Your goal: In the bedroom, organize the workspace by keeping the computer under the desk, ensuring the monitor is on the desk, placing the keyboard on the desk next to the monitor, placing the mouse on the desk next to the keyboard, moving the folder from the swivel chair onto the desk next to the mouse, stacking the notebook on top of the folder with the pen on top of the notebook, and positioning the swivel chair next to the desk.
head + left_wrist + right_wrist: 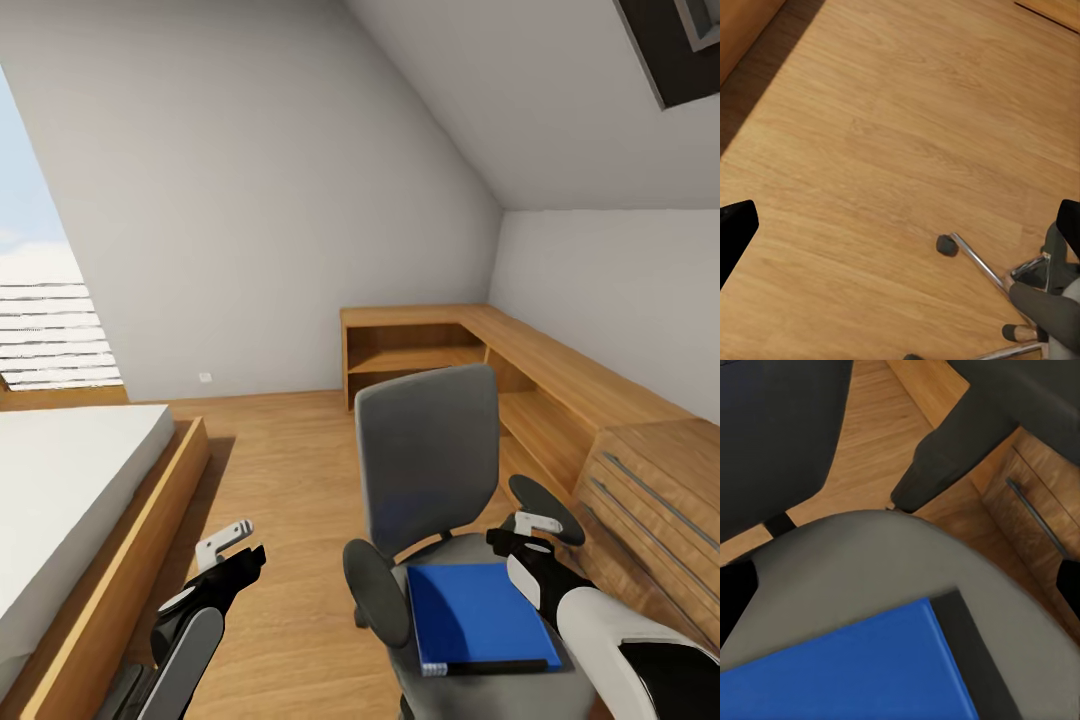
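Note:
A grey swivel chair (428,455) stands in the middle of the room, its back towards the far wall. On its seat lies a flat blue folder. My right gripper (525,533) hovers open just above the seat, beside the right armrest (545,508), with the blue cover (847,671) under it. My left gripper (238,552) hangs open over the bare floor to the left of the chair, with the chair's wheeled base (1009,289) nearby.
A bed (70,480) in a wooden frame lies along the left. A low wooden shelf unit (420,345) runs along the far and right walls, ending in drawers (650,500) close to the chair. Wood floor (280,480) lies between the bed and the chair.

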`<state>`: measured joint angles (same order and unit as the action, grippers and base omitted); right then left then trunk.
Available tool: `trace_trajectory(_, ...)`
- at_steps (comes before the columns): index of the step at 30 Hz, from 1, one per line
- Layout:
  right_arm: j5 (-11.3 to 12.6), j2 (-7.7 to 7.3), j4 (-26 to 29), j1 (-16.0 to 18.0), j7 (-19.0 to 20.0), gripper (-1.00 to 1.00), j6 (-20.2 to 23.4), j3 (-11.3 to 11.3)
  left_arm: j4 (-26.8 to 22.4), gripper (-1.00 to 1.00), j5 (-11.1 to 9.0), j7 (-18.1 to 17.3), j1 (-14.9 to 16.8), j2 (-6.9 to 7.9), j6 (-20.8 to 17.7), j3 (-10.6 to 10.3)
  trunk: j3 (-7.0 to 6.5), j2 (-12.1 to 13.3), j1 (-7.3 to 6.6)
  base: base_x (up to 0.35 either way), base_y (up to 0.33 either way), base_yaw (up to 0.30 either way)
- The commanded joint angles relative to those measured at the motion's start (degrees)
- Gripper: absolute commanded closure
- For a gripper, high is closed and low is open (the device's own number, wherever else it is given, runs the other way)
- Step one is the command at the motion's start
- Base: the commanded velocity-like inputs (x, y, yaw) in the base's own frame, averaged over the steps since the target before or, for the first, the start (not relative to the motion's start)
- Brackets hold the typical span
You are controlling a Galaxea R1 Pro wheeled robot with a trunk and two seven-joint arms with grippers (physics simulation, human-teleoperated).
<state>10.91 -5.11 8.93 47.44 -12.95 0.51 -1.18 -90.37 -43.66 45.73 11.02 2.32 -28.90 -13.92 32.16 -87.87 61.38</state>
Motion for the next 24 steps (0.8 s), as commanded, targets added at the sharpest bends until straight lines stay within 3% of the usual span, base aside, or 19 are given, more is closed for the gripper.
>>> trace_trajectory(1, 0.43, -0.03, 0.11, 0.02, -0.15, -1.0, 0.12, -0.12, -0.07, -1.0, -0.37, 0.5, 0.06, 0.07, -0.1, -0.11, 0.24, -0.45, 0.22, 0.0, 0.0, 0.0)
trace_trajectory(24, 0.43, 0.23, 0.21, 0.02, 0.03, -1.0, 0.02, -0.22, -0.07, -1.0, -0.37, 0.5, 0.06, 0.13, -0.18, -0.05, 4.37, -9.67, 5.27, 0.0, 0.0, 0.0)
